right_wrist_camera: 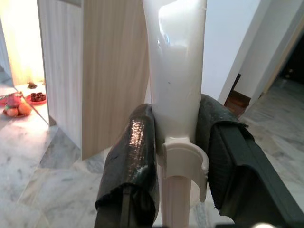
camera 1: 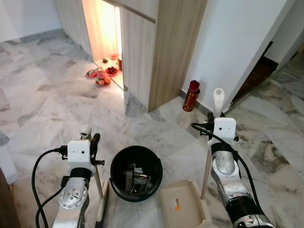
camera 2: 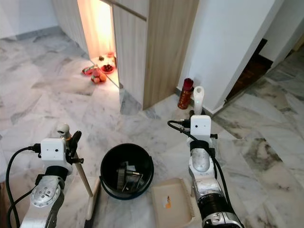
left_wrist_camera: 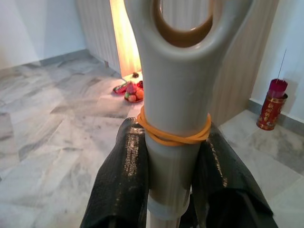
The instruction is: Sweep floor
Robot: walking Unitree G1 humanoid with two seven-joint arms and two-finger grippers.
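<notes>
The left gripper (left_wrist_camera: 173, 180) clamped the upright broom (camera 1: 97, 185); the right gripper (right_wrist_camera: 178, 161) clamped the dustpan (camera 1: 183, 205) handle, pan on the floor beside the bin (camera 1: 136, 172).

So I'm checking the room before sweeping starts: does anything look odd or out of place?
Plates of fruit sit directly on the marble floor by the lit cabinet opening, in a broom's path. A red tin stands at the wall. The black bin holds scraps; nothing has spilled.
</notes>
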